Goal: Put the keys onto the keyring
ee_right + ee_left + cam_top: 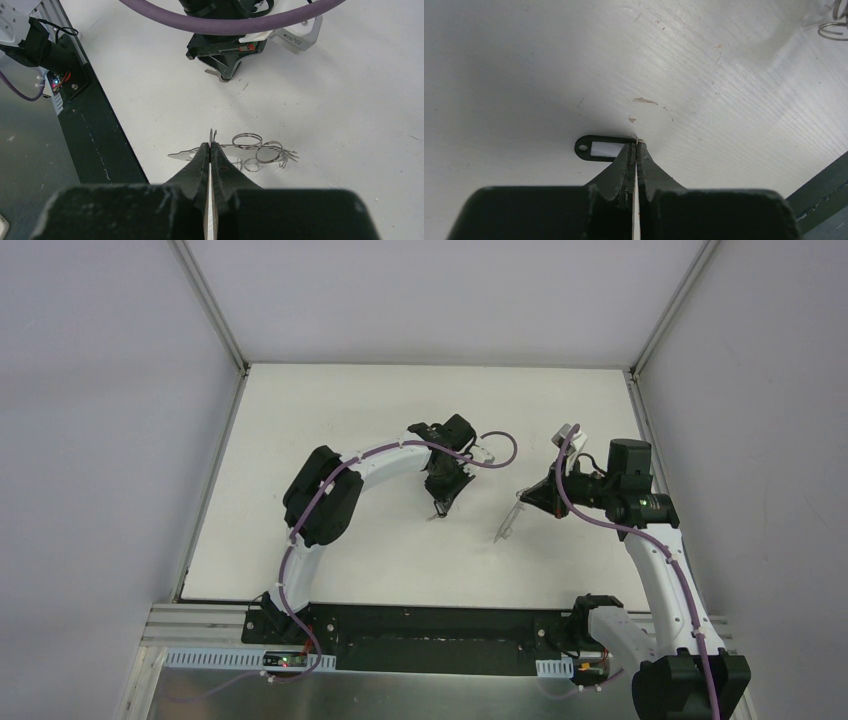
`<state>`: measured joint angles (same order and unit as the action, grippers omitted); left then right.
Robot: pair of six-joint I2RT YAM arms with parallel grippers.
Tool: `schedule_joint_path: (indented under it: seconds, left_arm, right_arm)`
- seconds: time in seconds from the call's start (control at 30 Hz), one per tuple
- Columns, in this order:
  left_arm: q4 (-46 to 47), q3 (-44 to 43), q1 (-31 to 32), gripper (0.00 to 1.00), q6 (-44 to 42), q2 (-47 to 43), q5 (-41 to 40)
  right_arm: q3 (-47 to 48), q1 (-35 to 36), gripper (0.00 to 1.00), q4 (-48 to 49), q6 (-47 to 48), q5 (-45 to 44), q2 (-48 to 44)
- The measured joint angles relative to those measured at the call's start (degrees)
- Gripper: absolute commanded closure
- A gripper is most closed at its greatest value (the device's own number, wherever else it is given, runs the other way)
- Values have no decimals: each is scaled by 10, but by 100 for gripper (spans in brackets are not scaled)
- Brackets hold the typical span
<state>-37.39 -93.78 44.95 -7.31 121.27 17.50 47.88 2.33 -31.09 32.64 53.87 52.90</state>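
Lower centre of the left wrist view, left gripper [636,145] pinches the tiny, light, slippery key [603,148] tag by one end; right gripper [210,146] clamps the thin, springy keyring [241,146].

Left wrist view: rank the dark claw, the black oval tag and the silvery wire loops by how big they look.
1. Dark left claw, though nearest the camera.
2. Black oval tag with white window.
3. Silvery wire loops, cut off at the corner, so unsure.
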Motion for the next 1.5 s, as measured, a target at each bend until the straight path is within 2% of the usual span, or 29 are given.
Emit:
schedule_joint_path:
  seconds: [0.33, 0.73, 0.97, 1.17, 1.5]
  left_arm:
    - [0, 12, -16, 100, -16, -17, 39]
    - [-14, 38, -26, 100, -78, -166, 108]
    - [-40, 24, -26, 100, -120, -242, 110]
    - [-84, -21, -26, 100, -154, -261, 110]
    - [-139, -56, -26, 100, -179, -304, 137]
  right_arm:
    - [0, 0, 100, 0, 0, 2, 0]
    - [2, 6, 100, 2, -6, 23, 23]
    - [56, 43, 100, -2, -2, 37, 78]
    - [117, 79, 100, 4, 4, 71, 127]
    - [119, 143, 100, 69, -27, 112, 176]
